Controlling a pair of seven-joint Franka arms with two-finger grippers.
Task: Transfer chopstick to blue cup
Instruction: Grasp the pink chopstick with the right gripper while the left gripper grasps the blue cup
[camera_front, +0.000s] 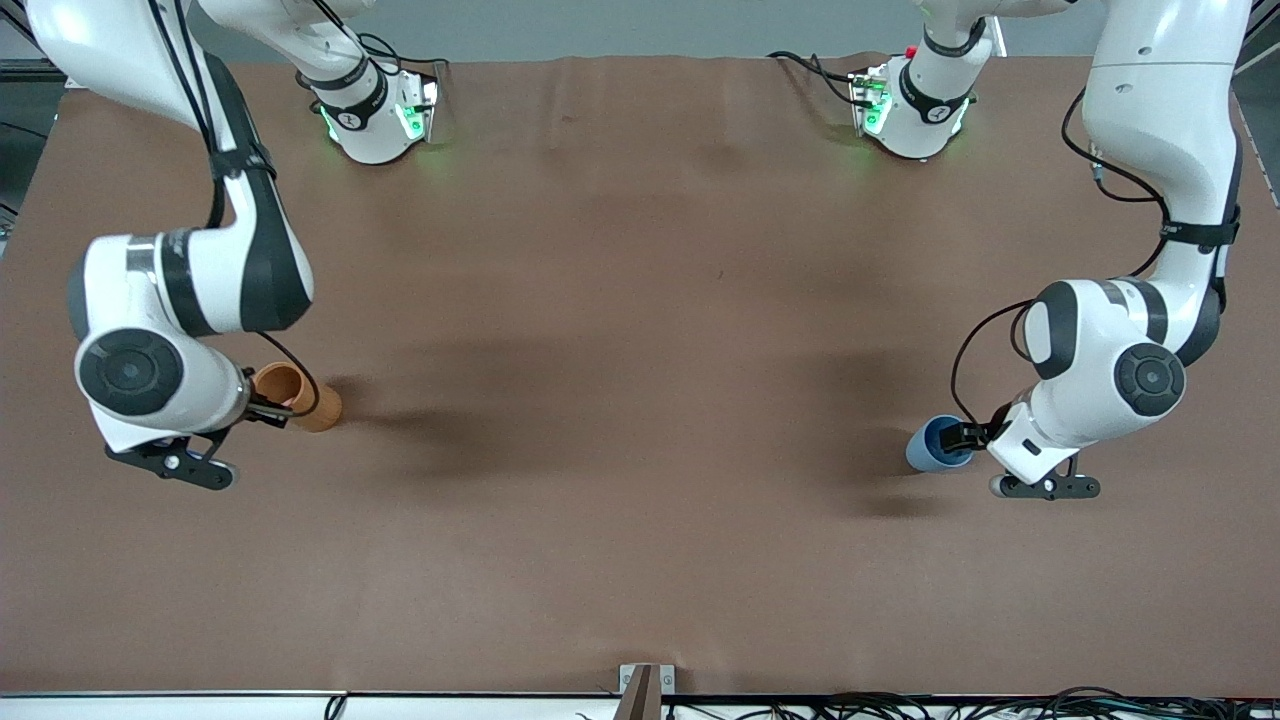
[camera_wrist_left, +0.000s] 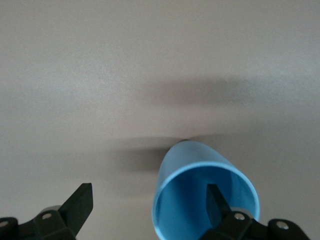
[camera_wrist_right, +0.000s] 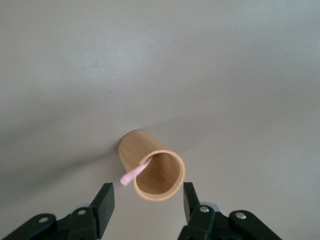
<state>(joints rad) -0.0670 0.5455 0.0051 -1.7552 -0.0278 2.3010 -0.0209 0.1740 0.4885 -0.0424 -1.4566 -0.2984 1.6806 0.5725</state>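
Chopstick (camera_wrist_right: 134, 174): we see its thin pink tip leaning out of the smooth wooden cylinder cup (camera_wrist_right: 152, 170).
Right tool (camera_wrist_right: 146, 204): fingers apart, flanking that cup.
Left tool (camera_wrist_left: 150, 200): fingers apart, one inside the tapered blue cup (camera_wrist_left: 200, 165).

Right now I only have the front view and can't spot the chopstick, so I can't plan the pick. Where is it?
Observer: The chopstick stands in the wooden cup, its pink tip leaning over the rim.
Operator: Has the right hand got it?
Observer: No. The right hand is open, one finger on each side of the wooden cup.
Operator: And the left hand?
Observer: The left hand is open, one finger over the blue cup's mouth and the other outside it.
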